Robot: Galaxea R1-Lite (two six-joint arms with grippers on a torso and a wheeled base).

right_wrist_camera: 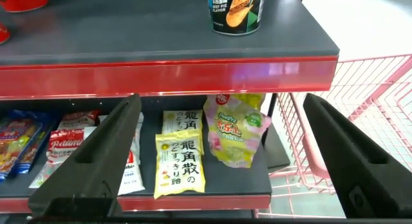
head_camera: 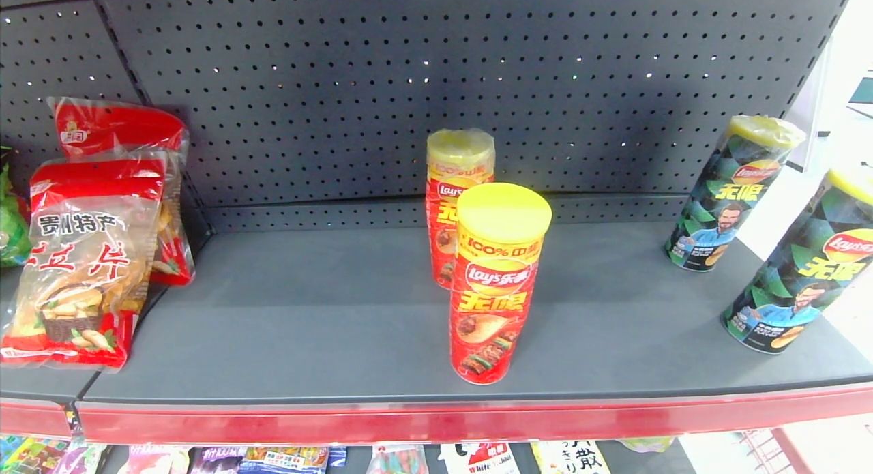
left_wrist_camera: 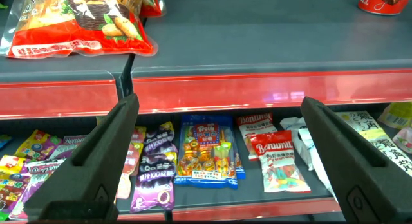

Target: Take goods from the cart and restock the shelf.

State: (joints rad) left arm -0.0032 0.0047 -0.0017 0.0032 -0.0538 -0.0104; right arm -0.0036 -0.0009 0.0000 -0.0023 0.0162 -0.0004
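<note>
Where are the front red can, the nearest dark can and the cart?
front red can (head_camera: pixel 498 283): head view, middle of its label.
nearest dark can (head_camera: pixel 805 273): head view, middle of its label.
cart (right_wrist_camera: pixel 380 82): right wrist view, its wire side.

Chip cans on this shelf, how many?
4: front red can mid-shelf, back red can behind it; front dark can at the right end, back dark can behind it.

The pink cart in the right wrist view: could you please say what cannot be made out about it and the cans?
Cart: right wrist view, cut off by the edge; contents unseen.
Rear red can: head view, partly hidden by the front red can.
Nearest dark can: head view, cut by the right edge.
</note>
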